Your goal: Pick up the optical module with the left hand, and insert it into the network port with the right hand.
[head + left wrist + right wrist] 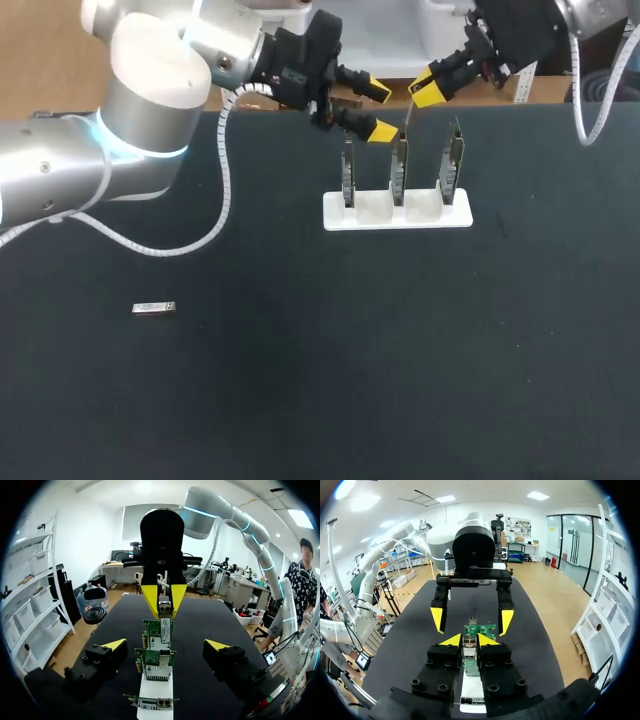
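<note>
On the dark table, a white stand sits just off centre toward 2 o'clock in the head view. It carries three network cards upright in a row: the left card, the middle card and the right card.

The right gripper hangs at about 1 o'clock from the middle card's top edge. Its yellow fingers are drawn close together and clamped on the optical module, a small metal block pinched from both sides. In the right wrist view the module sits between the tips, directly over a card's upper edge. Whether it touches the card I cannot tell.

The left gripper is at 11 o'clock from the stand, with its fingers spread wide and nothing between them that they grip. In its own wrist view the row of cards runs down the gap, well clear of either tip.

A loose module lies flat on the table at 8 o'clock from the stand, well apart from both arms.
</note>
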`<move>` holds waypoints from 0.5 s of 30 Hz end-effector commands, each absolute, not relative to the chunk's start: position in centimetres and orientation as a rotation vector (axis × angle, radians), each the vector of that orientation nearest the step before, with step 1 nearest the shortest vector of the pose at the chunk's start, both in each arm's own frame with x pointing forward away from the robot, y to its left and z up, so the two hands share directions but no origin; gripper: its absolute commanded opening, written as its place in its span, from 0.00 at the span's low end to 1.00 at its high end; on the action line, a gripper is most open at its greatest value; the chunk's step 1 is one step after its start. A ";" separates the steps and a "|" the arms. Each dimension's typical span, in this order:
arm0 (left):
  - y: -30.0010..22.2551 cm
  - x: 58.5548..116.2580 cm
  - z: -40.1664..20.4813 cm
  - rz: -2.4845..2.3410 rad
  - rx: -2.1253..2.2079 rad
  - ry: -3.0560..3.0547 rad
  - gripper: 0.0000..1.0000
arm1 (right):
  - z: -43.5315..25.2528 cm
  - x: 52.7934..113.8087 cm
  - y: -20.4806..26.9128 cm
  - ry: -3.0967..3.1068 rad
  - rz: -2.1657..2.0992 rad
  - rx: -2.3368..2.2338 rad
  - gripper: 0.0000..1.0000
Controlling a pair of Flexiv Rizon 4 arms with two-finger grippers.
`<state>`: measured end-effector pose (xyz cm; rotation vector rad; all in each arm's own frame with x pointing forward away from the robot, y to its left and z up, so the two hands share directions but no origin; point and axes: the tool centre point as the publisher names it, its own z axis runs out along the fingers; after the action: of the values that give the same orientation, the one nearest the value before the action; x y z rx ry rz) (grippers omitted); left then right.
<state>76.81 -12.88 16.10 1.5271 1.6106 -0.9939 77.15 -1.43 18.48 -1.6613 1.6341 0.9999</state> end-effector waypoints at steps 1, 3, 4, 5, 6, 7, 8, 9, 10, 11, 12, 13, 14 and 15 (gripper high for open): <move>-12.6 76.1 16.1 -0.970 1.539 1.622 1.00 | 18.4 76.7 -1.6 1.635 0.995 -1.656 0.00; -12.5 76.0 16.0 -0.953 1.556 1.631 1.00 | 18.4 76.7 -1.6 1.636 0.996 -1.654 0.00; -12.6 76.0 15.9 -0.923 1.589 1.637 1.00 | 18.4 76.7 -1.6 1.637 0.996 -1.654 0.00; -12.6 75.9 15.9 -0.906 1.607 1.640 1.00 | 18.4 76.7 -1.6 1.637 0.996 -1.653 0.00; -12.7 75.8 15.9 -0.896 1.621 1.647 1.00 | 18.4 76.7 -1.6 1.638 0.995 -1.653 0.00; -12.8 75.8 16.0 -0.886 1.631 1.646 1.00 | 18.4 76.7 -1.6 1.637 0.995 -1.653 0.00; -12.9 75.7 16.0 -0.877 1.640 1.640 1.00 | 18.4 76.6 -1.6 1.638 0.995 -1.652 0.00; -13.1 75.7 16.1 -0.872 1.648 1.634 1.00 | 18.3 76.6 -1.6 1.639 0.995 -1.652 0.00; -13.2 75.7 16.2 -0.873 1.648 1.633 1.00 | 18.3 76.6 -1.6 1.639 0.995 -1.651 0.00; -13.3 75.7 16.2 -0.874 1.648 1.632 1.00 | 18.3 76.5 -1.6 1.640 0.995 -1.651 0.00; -13.3 75.7 16.2 -0.877 1.645 1.630 1.00 | 18.3 76.5 -1.6 1.641 0.995 -1.651 0.00; -13.4 75.7 16.2 -0.880 1.643 1.628 1.00 | 18.3 76.5 -1.6 1.641 0.995 -1.651 0.00; -13.4 75.7 16.2 -0.883 1.640 1.626 1.00 | 18.3 76.4 -1.6 1.640 0.996 -1.651 0.00; -13.5 75.8 16.2 -0.884 1.639 1.626 1.00 | 18.3 76.4 -1.6 1.639 0.997 -1.650 0.00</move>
<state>75.57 -13.34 16.35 1.6376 1.6274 -0.8813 76.84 -1.58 18.30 -1.6565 1.6393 1.0060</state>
